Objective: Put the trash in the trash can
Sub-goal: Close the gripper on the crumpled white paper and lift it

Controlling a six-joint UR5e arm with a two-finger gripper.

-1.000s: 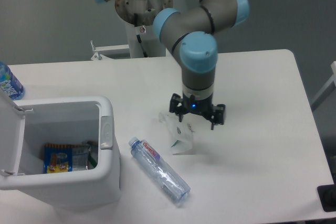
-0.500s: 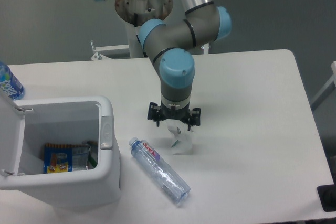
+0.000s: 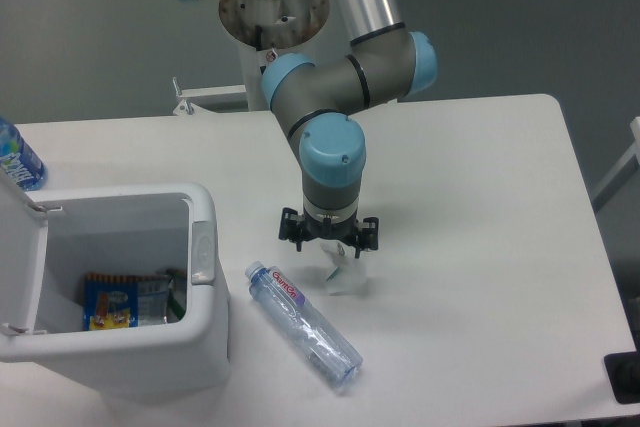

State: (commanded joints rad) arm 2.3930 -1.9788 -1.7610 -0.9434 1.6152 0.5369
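The trash shows as two items. A crumpled clear plastic piece (image 3: 347, 278) lies on the table at centre, its upper part hidden under my gripper (image 3: 330, 245). The gripper points straight down right over the crumpled piece's top end, open, with a finger on each side. A clear plastic bottle (image 3: 303, 326) with a white, red-lettered label lies on its side just left of and below the crumpled piece. The trash can (image 3: 150, 362), a boxy white bin, stands at the lower left with its lid swung open to the left.
Inside the bin lies a blue and yellow packet (image 3: 109, 305). A blue-labelled bottle (image 3: 17, 156) stands at the table's left edge behind the bin. The arm's base (image 3: 272, 7) rises at the back centre. A dark block (image 3: 624, 377) sits at the table's lower right corner.
The gripper has swung left from beside the crumpled plastic piece and now hangs directly over its upper end, slightly lower. Crumpled piece, bottle and bin have stayed put.
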